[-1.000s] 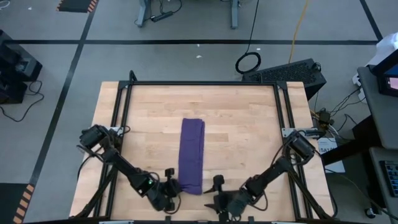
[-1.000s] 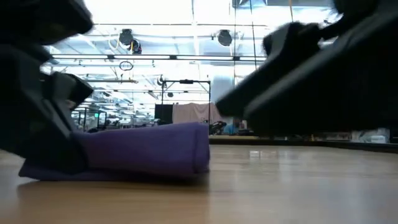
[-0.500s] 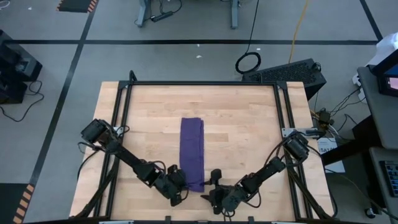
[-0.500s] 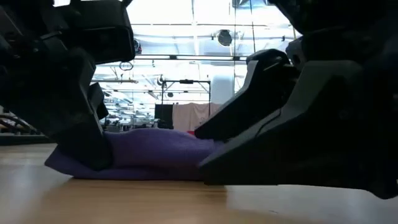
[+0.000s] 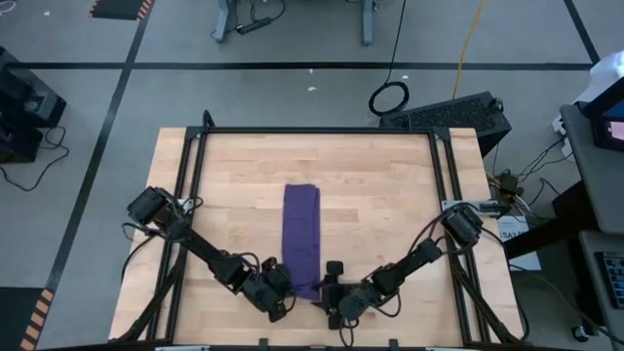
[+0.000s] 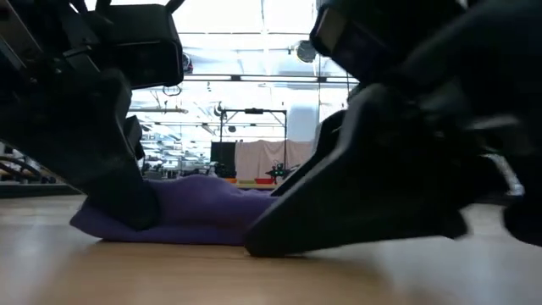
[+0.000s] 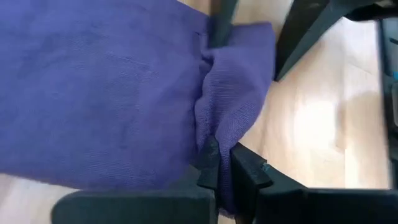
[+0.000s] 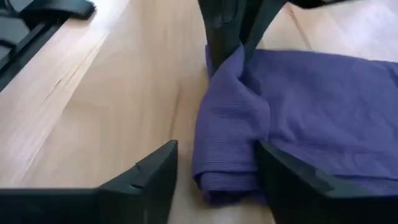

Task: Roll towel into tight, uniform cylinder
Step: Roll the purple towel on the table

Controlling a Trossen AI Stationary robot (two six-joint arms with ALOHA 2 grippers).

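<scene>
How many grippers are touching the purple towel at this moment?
1 for sure: the left gripper pinches the towel at its near left corner. The right gripper straddles the near right corner, open; contact unclear.

**Both grippers are at the towel's near end**

A second ago the left gripper [image 5: 283, 291] had already pinched the near-left corner of the towel [image 5: 300, 234]; it still holds that corner, bunching the cloth between its fingers [image 7: 214, 163]. The right gripper [image 5: 328, 290], earlier apart from the cloth and above the bare table, has advanced until its spread fingers [image 8: 149, 171] straddle the near-right corner. The towel's near end has drawn slightly inward.
</scene>
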